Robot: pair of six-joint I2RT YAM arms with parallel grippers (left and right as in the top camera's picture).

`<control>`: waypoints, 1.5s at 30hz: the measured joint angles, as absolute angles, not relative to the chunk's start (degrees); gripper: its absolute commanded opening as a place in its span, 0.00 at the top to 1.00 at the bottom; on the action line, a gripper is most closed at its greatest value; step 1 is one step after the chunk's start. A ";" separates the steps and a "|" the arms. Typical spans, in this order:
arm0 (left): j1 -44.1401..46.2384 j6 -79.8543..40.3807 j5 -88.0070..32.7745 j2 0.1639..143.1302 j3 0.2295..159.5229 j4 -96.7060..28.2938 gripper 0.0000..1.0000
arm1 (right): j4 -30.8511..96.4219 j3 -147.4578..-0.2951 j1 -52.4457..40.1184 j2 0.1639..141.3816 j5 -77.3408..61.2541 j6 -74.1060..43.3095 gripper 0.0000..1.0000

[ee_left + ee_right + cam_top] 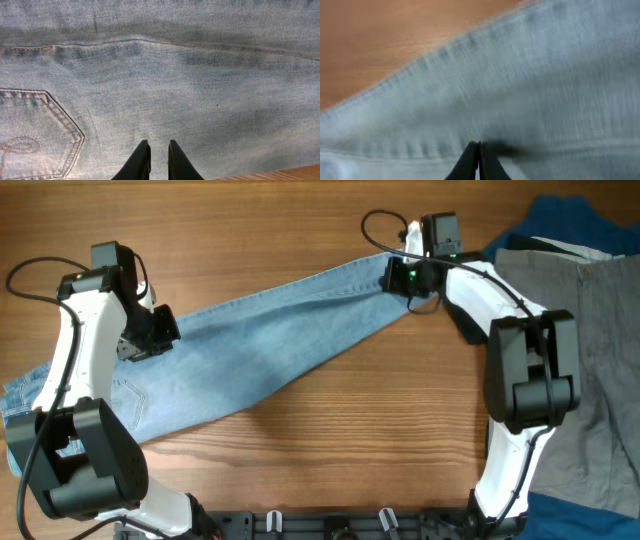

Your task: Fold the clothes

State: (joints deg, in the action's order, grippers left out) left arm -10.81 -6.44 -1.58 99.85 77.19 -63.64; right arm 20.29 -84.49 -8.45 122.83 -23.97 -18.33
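Jeans: light blue denim jeans (270,345) lie stretched slantwise over the wooden table (350,440), seat end at lower left, leg end at upper right.
Seat end: partly covered by the left arm and just inside the overhead frame's left edge; the waistband cannot be made out.
Left gripper (150,332): held above the upper thigh near a stitched back pocket (35,135), itself cut off in the wrist view. Its fingers stand with a slim gap; no denim is pinched between them.
Right gripper (397,277): at the far tip of the leg, fingers pressed together with denim creased at their tips. The hem is hidden under it.
Right wrist view: blurred; only cloth, a seam and table edge read.
Side pile: a grey garment (590,330) and a blue garment (565,220) at right, cut off by the frame.
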 measured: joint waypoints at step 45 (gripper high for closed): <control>-4.05 -7.20 -10.87 99.92 63.35 -46.04 0.78 | 19.44 -81.58 -9.04 120.99 -24.45 -17.21 0.96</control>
